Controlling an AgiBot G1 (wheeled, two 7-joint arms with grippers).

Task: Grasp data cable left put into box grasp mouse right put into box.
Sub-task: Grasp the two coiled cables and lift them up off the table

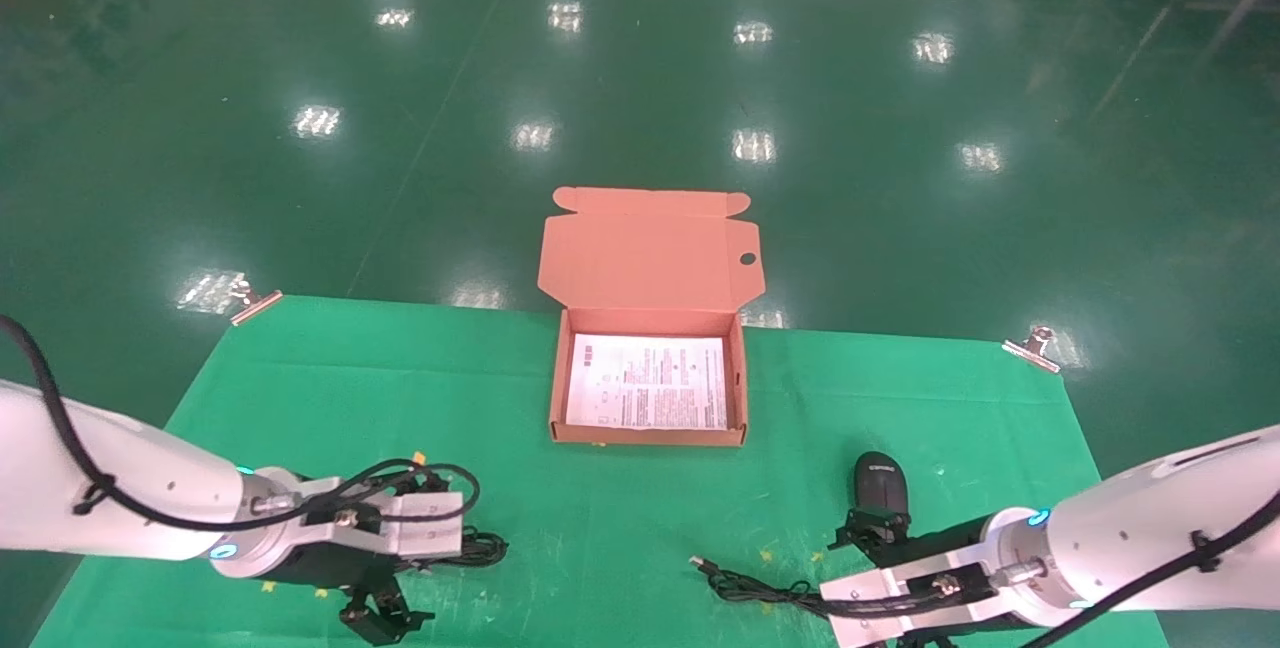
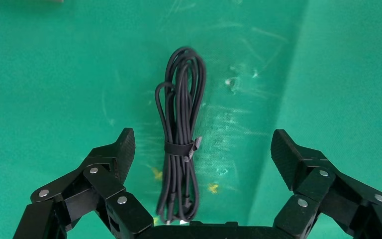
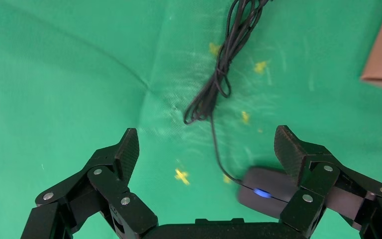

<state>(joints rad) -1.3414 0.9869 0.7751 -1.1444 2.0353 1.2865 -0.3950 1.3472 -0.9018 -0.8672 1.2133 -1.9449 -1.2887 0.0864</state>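
At the centre of the green-clothed desk [image 1: 300, 378] in the head view, the shallow salmon-orange cardboard box [image 1: 648, 378] lies open, with the small black oval mouse [image 1: 880, 480] at its 5 o'clock and the left end effector [image 1: 385, 616] at 7 o'clock. In the left wrist view, the left end effector [image 2: 202, 152], jaws wide apart, straddles the thin black coiled data cable [image 2: 181, 134]. In the right wrist view, the right end effector [image 3: 206, 149] gapes open, with the mouse [image 3: 266, 191] beside one finger.
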